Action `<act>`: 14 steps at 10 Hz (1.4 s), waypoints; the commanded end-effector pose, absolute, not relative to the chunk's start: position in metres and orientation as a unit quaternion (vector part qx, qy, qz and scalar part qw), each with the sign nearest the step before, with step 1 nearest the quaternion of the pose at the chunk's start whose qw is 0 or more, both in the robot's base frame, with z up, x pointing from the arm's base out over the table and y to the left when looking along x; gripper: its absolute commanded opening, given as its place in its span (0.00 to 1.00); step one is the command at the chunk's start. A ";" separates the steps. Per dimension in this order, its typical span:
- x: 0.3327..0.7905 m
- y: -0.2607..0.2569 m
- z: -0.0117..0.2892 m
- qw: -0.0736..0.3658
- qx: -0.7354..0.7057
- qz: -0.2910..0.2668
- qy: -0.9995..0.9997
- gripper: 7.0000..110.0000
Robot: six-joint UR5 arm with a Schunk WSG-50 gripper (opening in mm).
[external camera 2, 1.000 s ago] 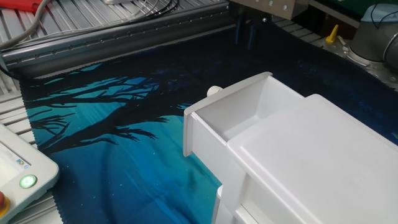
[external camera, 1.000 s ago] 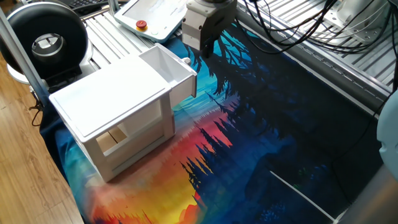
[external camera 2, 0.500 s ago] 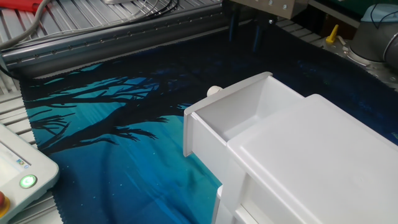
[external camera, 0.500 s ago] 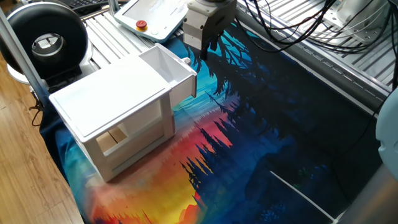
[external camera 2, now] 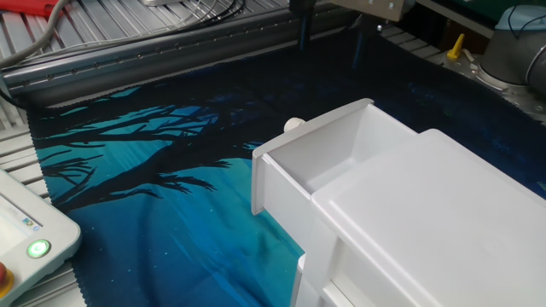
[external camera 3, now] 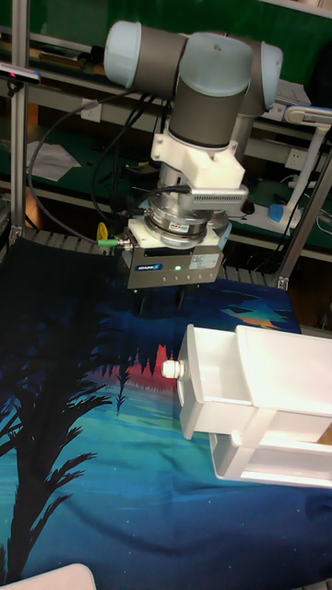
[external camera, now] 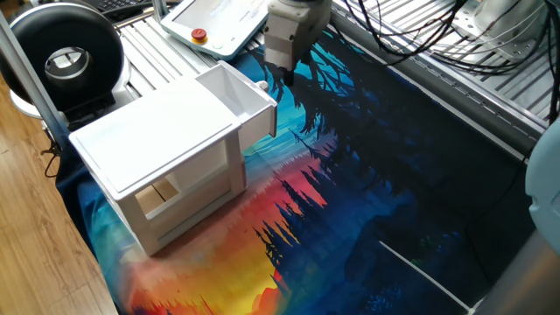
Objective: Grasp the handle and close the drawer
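The white drawer (external camera: 238, 94) (external camera 2: 317, 162) (external camera 3: 221, 387) stands pulled out of the small white cabinet (external camera: 157, 144). Its handle (external camera: 262, 86) (external camera 2: 293, 124) (external camera 3: 170, 370), a tiny round whitish knob, sticks out of the flat front panel. My gripper (external camera: 282, 75) (external camera 2: 329, 41) (external camera 3: 164, 304) hangs open above and just beyond the knob, its dark fingers (external camera 3: 143, 302) spread wide and pointing down. Nothing is between them, and they touch neither the handle nor the drawer.
A colourful forest-print mat (external camera: 367, 175) covers the table. A white teach pendant (external camera: 214, 22) (external camera 2: 26, 230) lies by the mat's edge. A black round device (external camera: 66, 57) stands behind the cabinet. Black cables (external camera: 411, 35) hang over the metal rails.
The gripper's fingers have spread apart from nearly together to wide open. The gripper itself has shifted slightly away from the drawer's front. The drawer has not moved.
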State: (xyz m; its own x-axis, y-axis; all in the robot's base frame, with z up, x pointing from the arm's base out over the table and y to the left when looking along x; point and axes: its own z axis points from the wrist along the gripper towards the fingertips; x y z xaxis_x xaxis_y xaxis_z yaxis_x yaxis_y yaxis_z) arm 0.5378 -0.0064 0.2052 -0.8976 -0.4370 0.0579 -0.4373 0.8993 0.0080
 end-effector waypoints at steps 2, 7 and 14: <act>0.532 -0.011 0.215 0.063 0.326 0.008 -0.943 0.57; 0.549 0.018 0.216 0.011 0.500 -0.040 -0.865 0.57; 0.565 0.009 0.217 -0.007 0.559 -0.012 -0.829 0.57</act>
State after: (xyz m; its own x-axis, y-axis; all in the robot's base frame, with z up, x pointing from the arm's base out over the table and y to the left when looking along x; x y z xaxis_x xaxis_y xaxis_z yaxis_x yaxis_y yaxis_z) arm 0.5630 0.0086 0.2156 -0.3980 -0.9172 -0.0180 -0.9174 0.3978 0.0144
